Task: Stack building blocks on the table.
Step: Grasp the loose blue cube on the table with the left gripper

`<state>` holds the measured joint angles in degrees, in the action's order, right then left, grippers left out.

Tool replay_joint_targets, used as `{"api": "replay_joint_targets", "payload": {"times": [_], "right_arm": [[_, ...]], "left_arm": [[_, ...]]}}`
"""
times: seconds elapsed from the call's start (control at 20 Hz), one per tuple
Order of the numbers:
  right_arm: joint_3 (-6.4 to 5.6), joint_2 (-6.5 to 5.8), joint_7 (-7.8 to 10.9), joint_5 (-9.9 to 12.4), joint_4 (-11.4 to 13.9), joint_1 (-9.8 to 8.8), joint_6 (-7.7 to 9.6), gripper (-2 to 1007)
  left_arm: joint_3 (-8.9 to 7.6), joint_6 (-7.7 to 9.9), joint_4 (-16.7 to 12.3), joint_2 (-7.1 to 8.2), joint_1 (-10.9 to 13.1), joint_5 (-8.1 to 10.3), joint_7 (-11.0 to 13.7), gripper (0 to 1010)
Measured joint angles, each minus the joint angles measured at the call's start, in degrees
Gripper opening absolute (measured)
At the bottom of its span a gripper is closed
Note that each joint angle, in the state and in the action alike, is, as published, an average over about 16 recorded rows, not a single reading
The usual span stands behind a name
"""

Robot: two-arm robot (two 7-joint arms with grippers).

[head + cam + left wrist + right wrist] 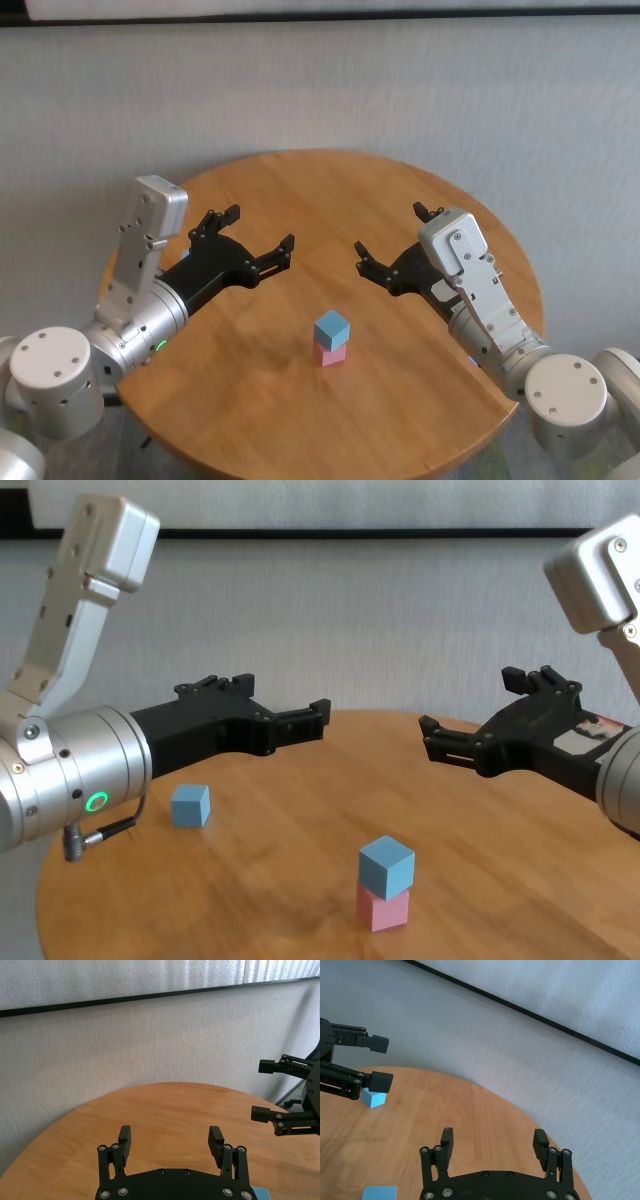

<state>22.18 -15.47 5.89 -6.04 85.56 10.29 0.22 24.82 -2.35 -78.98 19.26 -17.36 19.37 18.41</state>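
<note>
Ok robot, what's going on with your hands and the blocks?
Left gripper and right gripper open, empty, above the table. Blue block sits on pink block. Second blue block lies loose under left arm. Nothing blocking.

Second blue block (190, 805) apparently hidden under left arm, head view.

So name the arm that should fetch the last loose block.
Left, probably. The loose blue block lies on the robot's left, close below the open left gripper. The open right gripper hovers beyond the pink-and-blue stack, farther away.
</note>
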Motion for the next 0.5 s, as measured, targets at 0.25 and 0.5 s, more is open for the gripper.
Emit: {"api": "replay_joint_targets", "payload": {"times": [0.25,0.5], "right_arm": [[-0.27,0.16,0.13,0.42,-0.12,0.07,0.56,1005],[-0.17,0.11,0.11,0.43,-0.06,0.09,0.53,1005]], "left_arm": [[-0.33,0.27,0.15,-0.34,0.08,0.15,-0.14,1000],[-1.07,0.79,0.21,-0.89,0.28,0.22,-0.73,1000]]}}
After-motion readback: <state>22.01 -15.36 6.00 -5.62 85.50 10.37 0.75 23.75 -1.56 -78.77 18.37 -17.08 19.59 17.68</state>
